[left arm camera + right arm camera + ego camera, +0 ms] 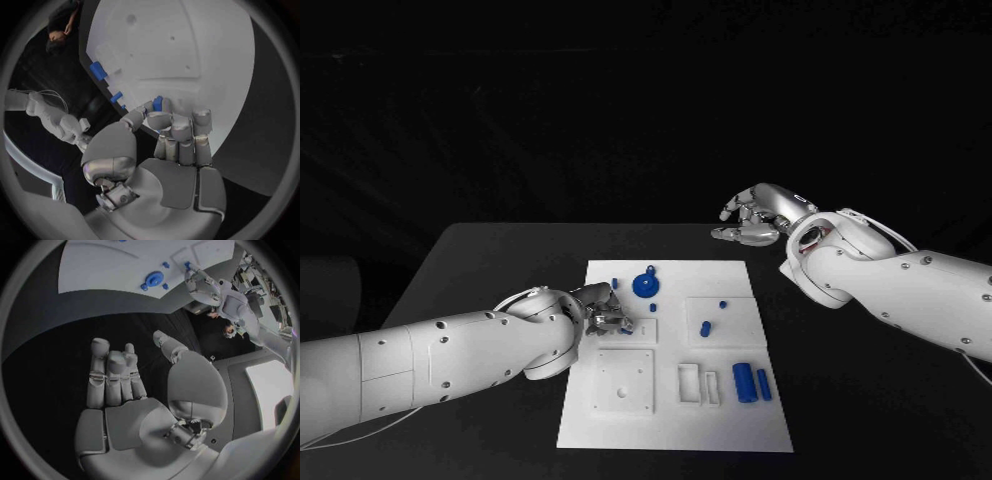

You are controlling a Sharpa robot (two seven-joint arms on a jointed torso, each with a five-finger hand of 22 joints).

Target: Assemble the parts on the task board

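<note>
The white task board (pixel 678 425) lies in the middle of the black table. My left hand (pixel 600 310) hovers over the board's left side and pinches a small blue part (pixel 157 103) between thumb and fingertips. A round blue disc (pixel 646 285) sits near the board's far edge. Small blue pegs (pixel 707 327) stand on the right half, and two blue cylinders (pixel 753 383) lie near the right edge. My right hand (pixel 759 215) hangs beyond the board's far right corner, fingers apart and holding nothing. The right wrist view shows the blue disc (pixel 154 278) and my left hand (pixel 201 284).
A white square plate with holes (pixel 625 380) and a white frame piece (pixel 697 385) occupy the board's near half. Bare black table (pixel 488 270) surrounds the board on all sides.
</note>
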